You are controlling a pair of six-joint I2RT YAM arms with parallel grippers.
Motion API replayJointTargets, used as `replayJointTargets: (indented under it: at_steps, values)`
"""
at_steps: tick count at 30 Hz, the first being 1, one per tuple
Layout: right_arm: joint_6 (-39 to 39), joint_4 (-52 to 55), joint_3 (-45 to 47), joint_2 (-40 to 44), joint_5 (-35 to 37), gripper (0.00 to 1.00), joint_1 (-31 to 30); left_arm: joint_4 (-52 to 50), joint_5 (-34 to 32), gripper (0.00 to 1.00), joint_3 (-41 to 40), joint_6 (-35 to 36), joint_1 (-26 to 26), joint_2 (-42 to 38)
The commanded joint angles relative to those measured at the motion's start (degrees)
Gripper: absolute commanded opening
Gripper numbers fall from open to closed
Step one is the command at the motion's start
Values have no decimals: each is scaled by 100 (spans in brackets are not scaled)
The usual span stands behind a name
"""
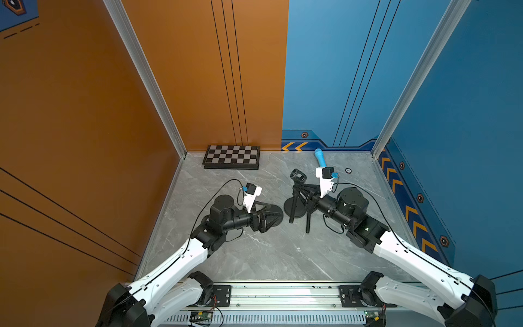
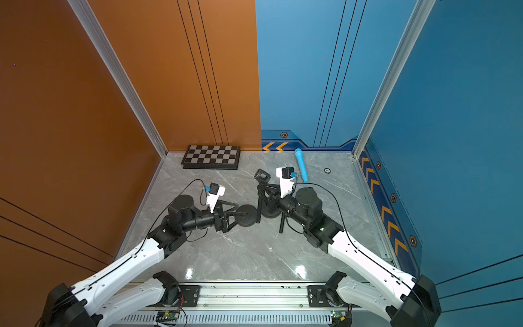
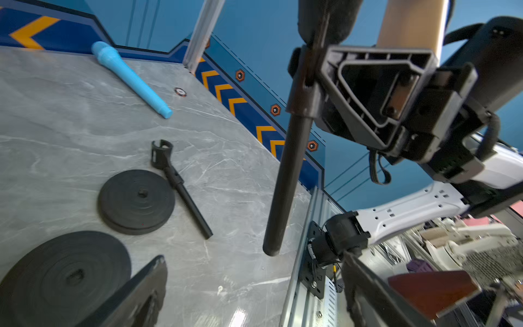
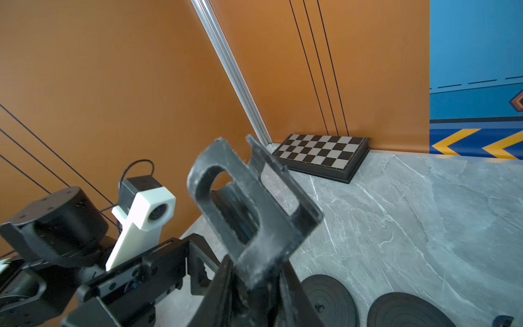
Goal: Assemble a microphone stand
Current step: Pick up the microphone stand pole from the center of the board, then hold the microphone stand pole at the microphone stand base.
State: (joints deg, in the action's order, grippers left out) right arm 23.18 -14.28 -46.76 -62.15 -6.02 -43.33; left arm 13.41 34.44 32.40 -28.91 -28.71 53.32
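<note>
My right pincer is clamped on the black pole, lifted above the bench. My left pincer gapes empty beside the round base. Likely risk: the unheld base slides, so the pole misses its socket.

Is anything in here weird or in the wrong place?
The chessboard at the back has nothing to do with a mic stand. There are two round bases too, a left base and a right base, maybe one too many. Nothing looks spilled or broken.
</note>
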Motion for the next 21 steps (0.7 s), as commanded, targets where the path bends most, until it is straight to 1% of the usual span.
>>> replayJointTargets:
  at_steps: [1, 3, 4, 7, 9, 13, 16, 21]
  values:
    - [-898, -987, 4, -622, 1101, 4, -381, -335, -927, 97, -322, -484, 407, -333]
    - [-1190, -1719, 50, -1110, 1321, 6, -535, -844, -1369, 96, -399, -714, 696, -388]
    - [-1339, -2102, 45, -1378, 1365, 5, -595, -1069, -1435, 96, -426, -809, 876, -363]
    - [-1629, -2905, -60, -2051, 1492, 6, -769, -1214, -1331, 96, -591, -1104, 1363, -316]
    - [-1736, -3278, -137, -2429, 1627, 5, -845, -1192, -1405, 96, -669, -1208, 1510, -357]
    - [-1944, -4128, -120, -3092, 1814, 5, -844, -1146, -1567, 97, -722, -1186, 1557, -400]
    - [-1910, -4680, -131, -3524, 1810, 5, -781, -891, -1714, 97, -852, -1079, 1491, -410]
    - [-1783, -4987, -168, -3937, 1745, 5, -705, -614, -2176, 98, -1045, -753, 1232, -457]
